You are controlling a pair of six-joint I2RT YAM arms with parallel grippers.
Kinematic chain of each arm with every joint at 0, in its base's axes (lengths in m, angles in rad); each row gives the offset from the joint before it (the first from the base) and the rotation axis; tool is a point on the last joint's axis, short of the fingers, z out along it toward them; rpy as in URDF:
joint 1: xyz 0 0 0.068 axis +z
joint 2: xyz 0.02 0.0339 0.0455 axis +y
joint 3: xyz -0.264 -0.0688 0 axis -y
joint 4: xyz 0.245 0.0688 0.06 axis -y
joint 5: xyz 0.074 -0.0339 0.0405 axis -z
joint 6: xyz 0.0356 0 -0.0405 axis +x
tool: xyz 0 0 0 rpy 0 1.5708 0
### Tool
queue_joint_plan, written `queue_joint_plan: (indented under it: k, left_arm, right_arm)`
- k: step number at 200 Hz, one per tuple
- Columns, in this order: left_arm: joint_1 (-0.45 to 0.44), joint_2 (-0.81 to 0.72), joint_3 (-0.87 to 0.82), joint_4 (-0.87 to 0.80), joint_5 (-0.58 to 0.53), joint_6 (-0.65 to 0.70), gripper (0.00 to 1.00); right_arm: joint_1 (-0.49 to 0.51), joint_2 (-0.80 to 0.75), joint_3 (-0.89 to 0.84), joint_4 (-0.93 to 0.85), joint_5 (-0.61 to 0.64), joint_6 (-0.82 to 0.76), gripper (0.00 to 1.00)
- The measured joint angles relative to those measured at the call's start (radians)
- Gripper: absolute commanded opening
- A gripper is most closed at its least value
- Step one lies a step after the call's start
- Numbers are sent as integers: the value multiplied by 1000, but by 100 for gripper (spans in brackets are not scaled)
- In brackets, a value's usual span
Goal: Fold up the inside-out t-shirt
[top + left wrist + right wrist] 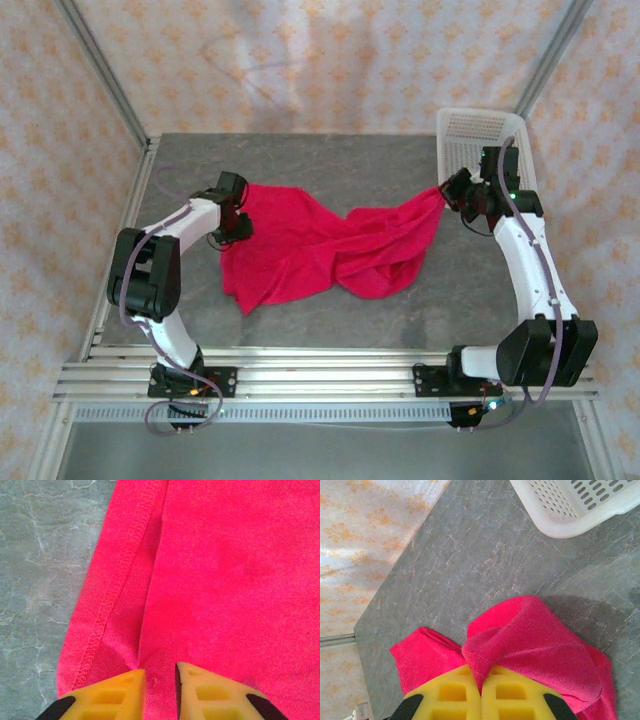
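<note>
The inside-out t-shirt (310, 250), bright red, lies crumpled across the middle of the grey table, stretched out toward the right. My left gripper (240, 222) rests on its left edge. In the left wrist view its yellow fingers (120, 690) stand a small gap apart on flat cloth (225, 580), next to a stitched seam (115, 590); nothing is pinched between them. My right gripper (447, 190) holds the shirt's right end lifted off the table. In the right wrist view that gripper (481, 672) is shut on a bunched fold of the shirt (535, 640).
A white perforated basket (480, 135) stands at the back right corner, just behind the right gripper; its rim (560, 525) is lower than the held fold. Bare grey tabletop (330, 165) lies behind and in front of the shirt. Patterned curtain walls surround the table.
</note>
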Motion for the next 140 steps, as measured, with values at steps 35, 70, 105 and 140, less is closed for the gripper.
queue_joint_plan:
  k: [35,70,105,140]
  left_arm:
    - [0,2,0,0,-16,0,33]
    - [0,33,0,0,-23,4,29]
    - [0,71,0,0,-22,4,22]
    - [0,73,0,0,-22,5,17]
  right_arm:
    - [0,0,0,0,-2,0,0]
    - [0,0,0,0,-7,0,0]
    - [0,0,0,0,-7,0,0]
    - [0,0,0,0,-7,0,0]
